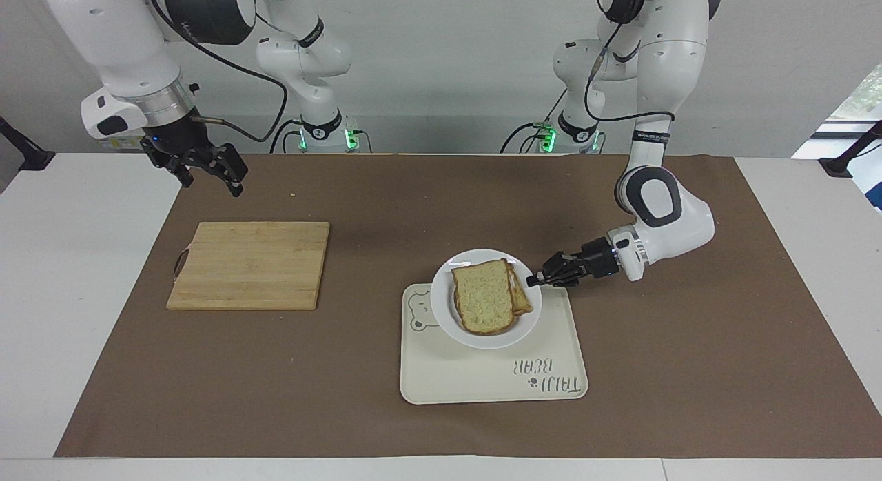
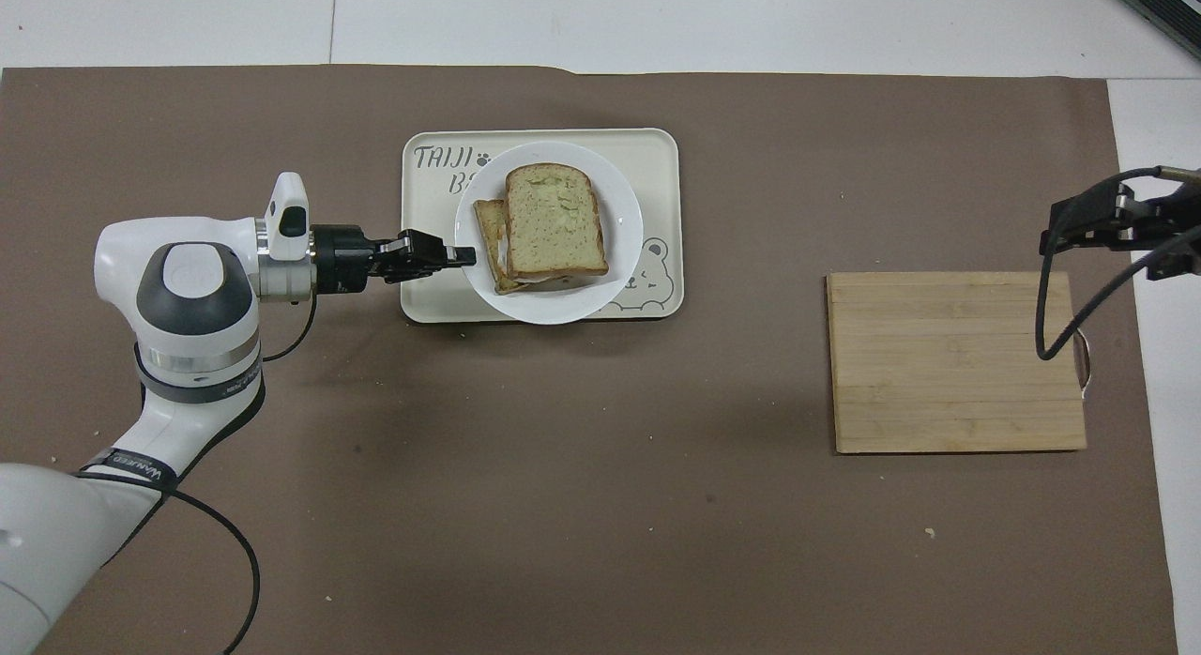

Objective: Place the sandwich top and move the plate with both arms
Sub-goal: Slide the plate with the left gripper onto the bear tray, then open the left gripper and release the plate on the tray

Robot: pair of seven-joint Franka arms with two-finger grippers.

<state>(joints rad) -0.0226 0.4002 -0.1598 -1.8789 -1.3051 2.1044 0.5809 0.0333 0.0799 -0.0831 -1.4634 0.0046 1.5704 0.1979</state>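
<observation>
The sandwich top (image 1: pixel 484 296) (image 2: pixel 554 220), pale speckled bread with a brown crust, lies on another slice (image 1: pixel 519 295) on the white plate (image 1: pixel 446 314) (image 2: pixel 623 250). My left gripper (image 1: pixel 535 280) (image 2: pixel 465 255) is shut on the plate's rim at the left arm's side and holds the plate up over the cream bear tray (image 1: pixel 482 379) (image 2: pixel 657 163). My right gripper (image 1: pixel 207 174) (image 2: pixel 1113 233) hangs open and holds nothing, up in the air over the mat by the wooden cutting board's (image 1: pixel 251 264) (image 2: pixel 957 364) edge.
The bare cutting board lies toward the right arm's end of the brown mat (image 1: pixel 689 371). The tray's "TAIJI BEAR" lettering and bear drawing are partly covered by the plate. White table shows around the mat.
</observation>
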